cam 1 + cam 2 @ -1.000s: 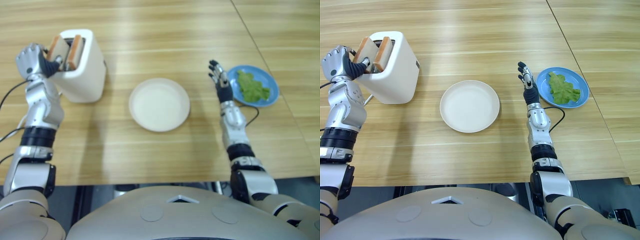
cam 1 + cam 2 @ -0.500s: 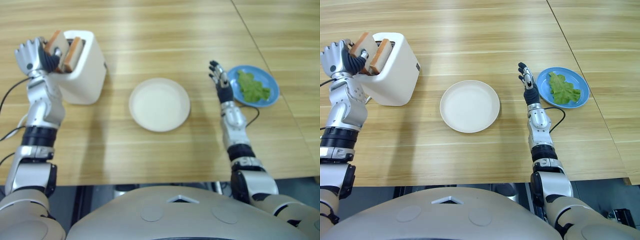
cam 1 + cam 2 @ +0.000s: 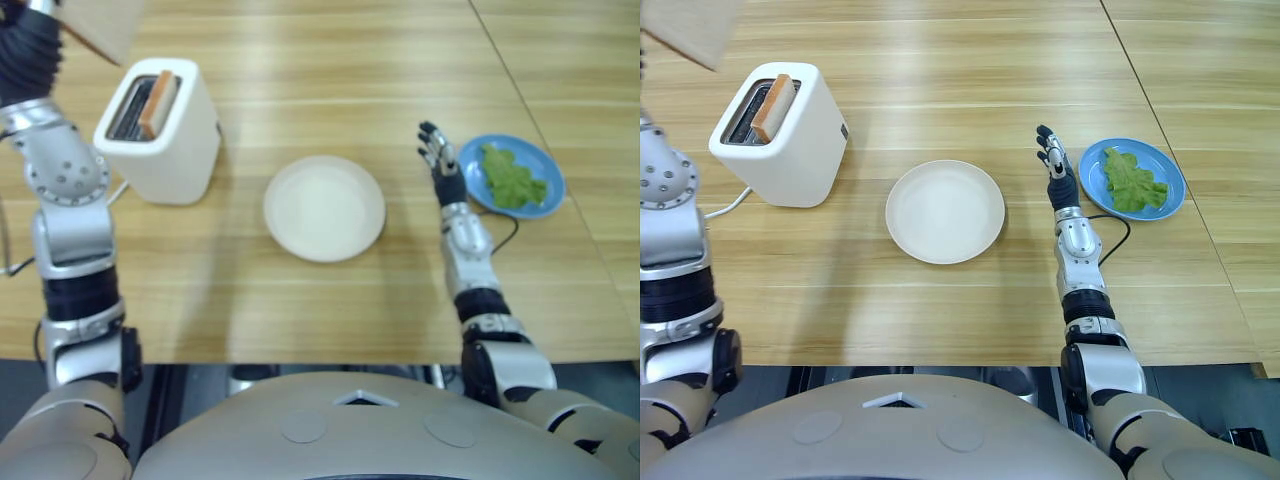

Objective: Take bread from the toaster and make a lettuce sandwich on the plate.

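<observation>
Left robot hand point(image 3: 25, 45): high at far left, seemingly clamped on tan square bread slice point(image 3: 100, 25).
Round white plate point(image 3: 324, 207): down and right of that robot hand, right of white toaster point(image 3: 165, 140).
Right robot hand point(image 3: 437, 152): spread apart, empty.

Indoor work area staged as a kitchen station. Indicators: wood-grain tabletop point(image 3: 940, 60) with a panel seam point(image 3: 1122, 50), upper right; white toaster point(image 3: 790, 150), upper left; white plate point(image 3: 945, 212), centre; blue plate point(image 3: 1090, 185), right.
</observation>
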`<state>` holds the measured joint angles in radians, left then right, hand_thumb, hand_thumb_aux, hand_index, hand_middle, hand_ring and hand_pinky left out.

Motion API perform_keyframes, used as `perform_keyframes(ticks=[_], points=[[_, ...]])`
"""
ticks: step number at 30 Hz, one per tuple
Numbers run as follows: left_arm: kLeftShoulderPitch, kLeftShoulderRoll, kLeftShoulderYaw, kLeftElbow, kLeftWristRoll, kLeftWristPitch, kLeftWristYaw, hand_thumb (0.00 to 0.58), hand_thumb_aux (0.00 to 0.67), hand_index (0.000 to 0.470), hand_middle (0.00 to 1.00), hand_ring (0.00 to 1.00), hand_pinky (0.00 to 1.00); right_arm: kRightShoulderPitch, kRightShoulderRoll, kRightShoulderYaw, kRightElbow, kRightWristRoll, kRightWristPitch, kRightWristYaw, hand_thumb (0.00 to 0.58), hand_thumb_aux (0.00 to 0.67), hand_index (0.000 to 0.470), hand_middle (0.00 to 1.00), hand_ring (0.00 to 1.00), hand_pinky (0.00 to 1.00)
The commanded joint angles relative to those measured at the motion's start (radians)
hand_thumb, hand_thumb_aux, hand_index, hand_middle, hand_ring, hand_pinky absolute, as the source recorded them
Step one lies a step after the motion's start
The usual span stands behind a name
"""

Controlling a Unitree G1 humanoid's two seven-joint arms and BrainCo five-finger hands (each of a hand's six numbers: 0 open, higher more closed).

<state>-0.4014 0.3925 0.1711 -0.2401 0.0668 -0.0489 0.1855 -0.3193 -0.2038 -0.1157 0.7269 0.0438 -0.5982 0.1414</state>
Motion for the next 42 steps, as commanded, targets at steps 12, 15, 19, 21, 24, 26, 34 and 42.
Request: perform_keyframes(ticks=[12, 15, 19, 21, 24, 26, 34, 42], points=[[0.036, -0.191, -0.368, 0.518, -0.139, 0.135, -0.522, 0.58, 0.67, 0.46, 1.0, 1.0, 1.0, -0.009, -0.009, -0.01, 0.004, 0.001, 0.019, -0.005, 0.0, 0.0, 0.0, 0.0, 0.0, 0.0], [0.036, -0.174, -0.398, 0.573, -0.079, 0.122, -0.538, 0.58, 0.67, 0.46, 1.0, 1.0, 1.0, -0.008, -0.01, -0.009, 0.002, 0.001, 0.02, -0.003, 0.0, 0.0, 0.0, 0.0, 0.0, 0.0], [0.022, -0.151, -0.426, 0.637, 0.0, 0.1, -0.531, 0.58, 0.67, 0.46, 1.0, 1.0, 1.0, -0.006, -0.012, -0.009, 0.0, 0.001, 0.021, -0.002, 0.0, 0.0, 0.0, 0.0, 0.0, 0.0], [0.022, -0.146, -0.442, 0.652, 0.033, 0.086, -0.535, 0.58, 0.67, 0.46, 1.0, 1.0, 1.0, -0.005, -0.011, -0.007, -0.006, 0.0, 0.022, -0.001, 0.0, 0.0, 0.0, 0.0, 0.0, 0.0], [0.018, -0.144, -0.474, 0.667, 0.095, 0.065, -0.524, 0.58, 0.67, 0.46, 1.0, 1.0, 1.0, 0.0, -0.013, -0.008, -0.023, 0.002, 0.024, 0.001, 0.0, 0.0, 0.0, 0.0, 0.0, 0.0], [0.014, -0.147, -0.479, 0.675, 0.128, 0.051, -0.498, 0.553, 0.525, 0.361, 0.78, 0.78, 0.78, 0.003, -0.014, -0.008, -0.036, 0.004, 0.027, 0.004, 0.0, 0.0, 0.0, 0.0, 0.0, 0.0], [0.033, -0.135, -0.443, 0.512, 0.189, 0.01, -0.418, 0.0, 0.0, 0.0, 0.0, 0.0, 0.0, 0.061, -0.061, -0.017, -0.244, 0.008, 0.052, 0.027, 0.0, 0.0, 0.0, 0.0, 0.0, 0.0], [0.092, -0.121, -0.363, 0.265, 0.161, -0.032, -0.379, 0.0, 0.0, 0.0, 0.0, 0.0, 0.0, 0.059, -0.407, -0.07, -0.336, -0.381, 0.078, -0.187, 0.0, 0.0, 0.0, 0.0, 0.0, 0.0]])
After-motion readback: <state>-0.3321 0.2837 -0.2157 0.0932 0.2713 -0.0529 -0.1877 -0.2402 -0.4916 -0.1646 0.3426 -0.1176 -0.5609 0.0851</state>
